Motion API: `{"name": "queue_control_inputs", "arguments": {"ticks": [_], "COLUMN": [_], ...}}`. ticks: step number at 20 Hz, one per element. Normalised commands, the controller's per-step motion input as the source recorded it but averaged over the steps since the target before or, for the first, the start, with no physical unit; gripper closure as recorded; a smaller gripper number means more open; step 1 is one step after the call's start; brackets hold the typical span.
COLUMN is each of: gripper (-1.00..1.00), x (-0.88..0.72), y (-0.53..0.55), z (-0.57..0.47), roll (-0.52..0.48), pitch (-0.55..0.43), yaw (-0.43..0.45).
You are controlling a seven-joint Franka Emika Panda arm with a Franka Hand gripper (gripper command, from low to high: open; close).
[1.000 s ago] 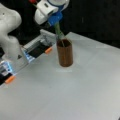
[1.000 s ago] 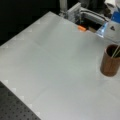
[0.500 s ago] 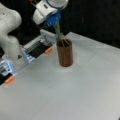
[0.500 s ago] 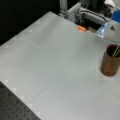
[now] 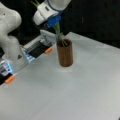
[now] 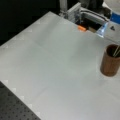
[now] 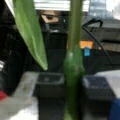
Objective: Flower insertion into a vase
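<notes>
The dark-brown vase (image 5: 65, 53) stands upright on the white table, and it also shows at the right of a front view (image 6: 109, 64). My gripper (image 5: 54, 22) hangs just above and to the left of its rim, shut on the green flower stem (image 5: 59, 32). The stem slants down with its lower end inside the vase's mouth. Thin stem ends show inside the rim (image 6: 116, 52). In the wrist view the stem (image 7: 72, 65) runs between the two dark fingers (image 7: 47, 86), with a long leaf (image 7: 31, 32) to its left.
The robot's white base (image 5: 10, 37) and a grey metal unit with orange tabs (image 5: 48, 50) sit left of the vase. That same unit (image 6: 82, 15) lies at the table's far edge. A dark perforated board (image 6: 15, 110) borders the bottom left.
</notes>
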Motion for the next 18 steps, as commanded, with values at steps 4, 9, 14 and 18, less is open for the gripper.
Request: {"name": "queue_control_inputs", "arguments": {"ticks": [4,9,14,18], "gripper": [1.00,1.00,1.00,1.00], "x": [0.41,0.40,0.39,0.47], "y": [0.03,-0.01,-0.09,-0.14], "z": [0.03,-0.01,-0.09,-0.25], "roll": [-0.202,-0.205,-0.243,-0.246], "pitch": [0.477,0.363,0.205,0.125], "yaw": [0.112,0.102,0.096,0.080]}}
